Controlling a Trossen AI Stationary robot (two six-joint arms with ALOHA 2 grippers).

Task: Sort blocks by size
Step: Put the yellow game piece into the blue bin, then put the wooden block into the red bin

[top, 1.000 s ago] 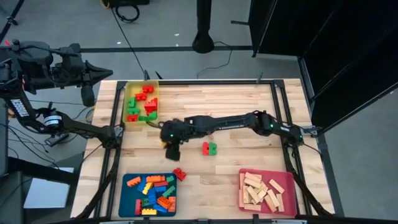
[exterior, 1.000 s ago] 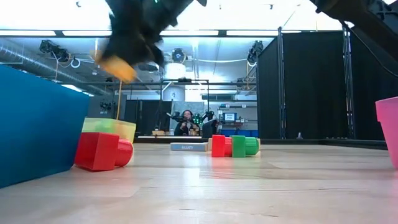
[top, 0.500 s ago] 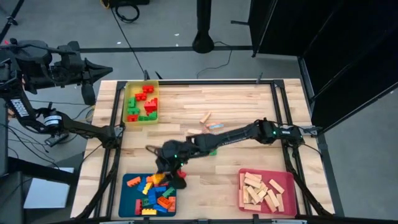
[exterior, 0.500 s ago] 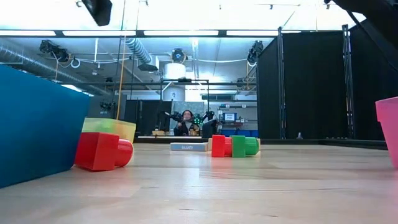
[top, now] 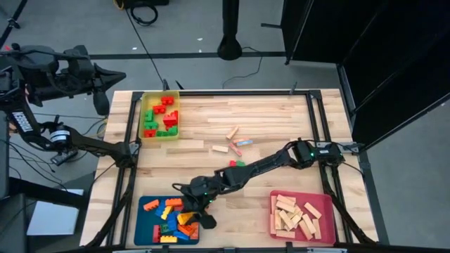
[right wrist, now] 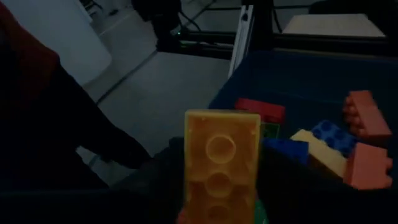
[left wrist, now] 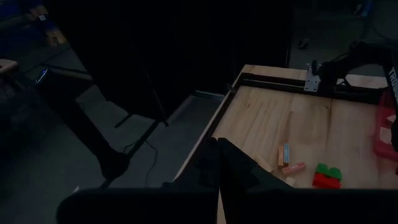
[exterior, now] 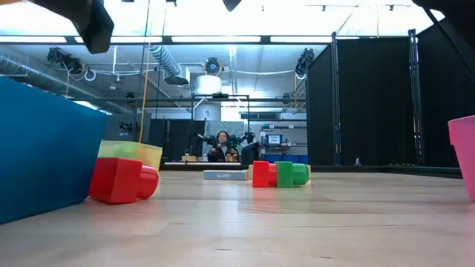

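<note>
My right gripper (top: 197, 214) hangs over the blue tray (top: 144, 228) near the table's near edge, shut on a yellow studded brick (right wrist: 221, 163). The blue tray holds several red, orange, blue and yellow bricks (right wrist: 364, 140). A red and green brick pair (top: 236, 164) rests on the table mid-way; it also shows in the low view (exterior: 279, 174). A red brick (exterior: 122, 180) lies on the table beside the blue tray. My left gripper (top: 118, 73) waits shut, off the table's far left corner. My right gripper pinches the yellow brick by its two long sides (right wrist: 193, 168) between its two fingers (right wrist: 163, 171). The brick's face with round marks is turned toward the wrist camera. The brick is lifted clear, above the bricks in the blue tray.
A yellow tray (top: 145, 112) with red and green bricks stands at the far left. A pink tray (top: 325, 204) with pale wooden bars stands at the near right. Two loose wooden bars (top: 232, 132) and a small pink and blue piece (top: 242, 143) lie mid-table.
My right gripper has gone from the table's middle toward the near edge, to above the blue tray, carrying the yellow brick clear of the table. It has moved almost out of the low view. The bars and bricks it had covered now show.
</note>
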